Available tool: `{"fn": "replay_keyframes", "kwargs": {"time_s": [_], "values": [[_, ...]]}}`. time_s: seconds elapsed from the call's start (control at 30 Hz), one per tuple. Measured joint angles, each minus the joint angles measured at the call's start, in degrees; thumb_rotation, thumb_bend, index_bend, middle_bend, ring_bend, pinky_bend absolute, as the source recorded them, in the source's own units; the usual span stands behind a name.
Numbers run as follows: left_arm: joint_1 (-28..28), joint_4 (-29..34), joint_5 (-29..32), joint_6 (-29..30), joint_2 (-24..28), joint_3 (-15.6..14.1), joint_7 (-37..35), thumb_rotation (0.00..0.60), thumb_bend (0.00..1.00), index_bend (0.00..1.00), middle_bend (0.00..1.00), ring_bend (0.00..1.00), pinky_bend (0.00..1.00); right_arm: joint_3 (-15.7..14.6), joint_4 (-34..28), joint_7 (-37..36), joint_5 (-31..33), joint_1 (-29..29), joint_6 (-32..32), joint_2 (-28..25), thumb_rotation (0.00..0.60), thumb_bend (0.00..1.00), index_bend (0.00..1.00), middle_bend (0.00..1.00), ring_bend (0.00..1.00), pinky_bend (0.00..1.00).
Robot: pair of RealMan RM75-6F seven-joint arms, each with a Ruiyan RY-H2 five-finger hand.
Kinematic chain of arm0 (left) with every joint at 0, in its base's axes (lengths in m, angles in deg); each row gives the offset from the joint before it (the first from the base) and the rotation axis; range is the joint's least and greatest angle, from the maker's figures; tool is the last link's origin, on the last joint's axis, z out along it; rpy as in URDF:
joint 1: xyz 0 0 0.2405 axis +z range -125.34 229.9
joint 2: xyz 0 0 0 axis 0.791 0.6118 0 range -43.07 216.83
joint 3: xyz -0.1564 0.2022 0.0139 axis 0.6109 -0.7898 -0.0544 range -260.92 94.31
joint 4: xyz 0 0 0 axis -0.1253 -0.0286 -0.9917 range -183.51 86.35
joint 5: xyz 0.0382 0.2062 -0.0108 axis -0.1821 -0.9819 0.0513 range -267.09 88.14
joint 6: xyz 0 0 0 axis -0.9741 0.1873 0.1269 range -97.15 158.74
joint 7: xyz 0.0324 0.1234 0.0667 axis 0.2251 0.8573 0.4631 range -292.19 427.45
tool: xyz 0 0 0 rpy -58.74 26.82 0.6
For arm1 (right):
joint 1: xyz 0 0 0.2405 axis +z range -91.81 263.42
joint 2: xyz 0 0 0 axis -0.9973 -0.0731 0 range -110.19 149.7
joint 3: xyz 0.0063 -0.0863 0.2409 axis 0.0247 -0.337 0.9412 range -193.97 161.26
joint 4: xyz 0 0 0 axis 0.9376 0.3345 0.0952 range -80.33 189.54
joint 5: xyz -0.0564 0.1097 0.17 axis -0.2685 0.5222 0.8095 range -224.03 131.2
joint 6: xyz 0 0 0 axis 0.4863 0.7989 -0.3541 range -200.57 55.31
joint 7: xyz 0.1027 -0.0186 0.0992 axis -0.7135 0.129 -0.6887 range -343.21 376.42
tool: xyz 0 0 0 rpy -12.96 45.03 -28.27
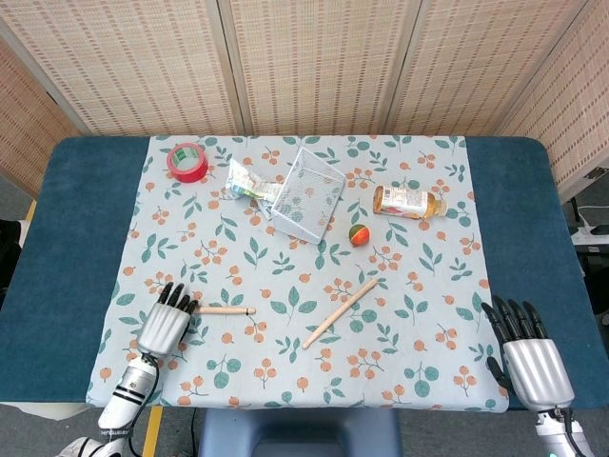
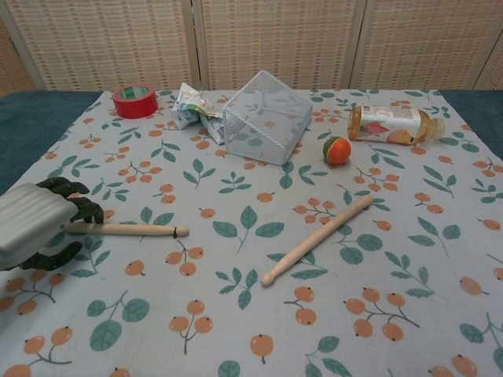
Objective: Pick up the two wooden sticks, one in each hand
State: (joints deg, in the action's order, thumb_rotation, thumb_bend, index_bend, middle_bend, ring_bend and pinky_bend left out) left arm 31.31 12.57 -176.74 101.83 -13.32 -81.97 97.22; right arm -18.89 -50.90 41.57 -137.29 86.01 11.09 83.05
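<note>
On the leaf-patterned tablecloth (image 1: 238, 257), the left hand (image 1: 166, 325) curls its fingers over the near end of the left wooden stick (image 2: 130, 229), which lies crosswise, while the right hand (image 1: 529, 354) waits spread, well apart from the slanting right wooden stick (image 1: 341, 312).

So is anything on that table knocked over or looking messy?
Yes. The drink bottle lies on its side, the wire mesh basket sits tipped at an angle, and a crumpled wrapper rests against it. Nothing appears spilled.
</note>
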Motion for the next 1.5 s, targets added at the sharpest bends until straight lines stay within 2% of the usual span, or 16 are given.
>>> {"fn": "replay_keyframes", "kwargs": {"time_s": [0.43, 0.5, 0.87, 1.07, 1.3, 1.5], "values": [[-0.3, -3.1, 0.7, 0.7, -1.4, 0.3, 1.1, 0.6, 0.44, 0.47, 0.55, 0.27, 0.17, -0.2, -0.3, 0.2, 0.2, 0.1, -0.7, -0.2, 0.6, 0.3, 0.0, 0.0, 0.0, 0.02], [-0.3, -2.9, 0.8, 0.9, -1.4, 0.4, 1.1, 0.6, 0.44, 0.5, 0.6, 0.31, 0.18, -0.3, -0.3, 0.2, 0.2, 0.1, -0.7, -0.2, 0.6, 0.3, 0.0, 0.0, 0.0, 0.02], [-0.1, -3.8, 0.2, 2.7, -1.7, 0.1, 0.3, 0.6, 0.45, 0.67, 0.75, 0.41, 0.19, -0.3, -0.4, 0.3, 0.3, 0.2, -0.9, -0.2, 0.6, 0.3, 0.0, 0.0, 0.0, 0.02], [0.2, -5.6, -1.5, 6.1, -2.5, -0.1, -3.6, 0.6, 0.51, 0.85, 0.89, 0.51, 0.22, -0.4, 0.3, 0.6, -0.2, 0.5, -1.4, 0.5, 0.6, 0.3, 0.0, 0.0, 0.0, 0.02], [0.9, -9.8, -3.5, 10.4, -3.2, -0.4, -11.4, 0.6, 0.51, 0.87, 0.9, 0.54, 0.23, 0.0, 1.8, 2.5, -0.6, 1.2, -2.1, 3.3, 0.6, 0.3, 0.0, 0.0, 0.0, 0.03], [1.9, -10.5, -4.3, 15.1, -1.9, 0.0, -18.8, 0.6, 0.51, 0.87, 0.9, 0.55, 0.24, 1.8, 3.6, 5.9, -0.5, 4.9, -6.3, 6.2, 0.6, 0.3, 0.0, 0.01, 0.0, 0.03]]}}
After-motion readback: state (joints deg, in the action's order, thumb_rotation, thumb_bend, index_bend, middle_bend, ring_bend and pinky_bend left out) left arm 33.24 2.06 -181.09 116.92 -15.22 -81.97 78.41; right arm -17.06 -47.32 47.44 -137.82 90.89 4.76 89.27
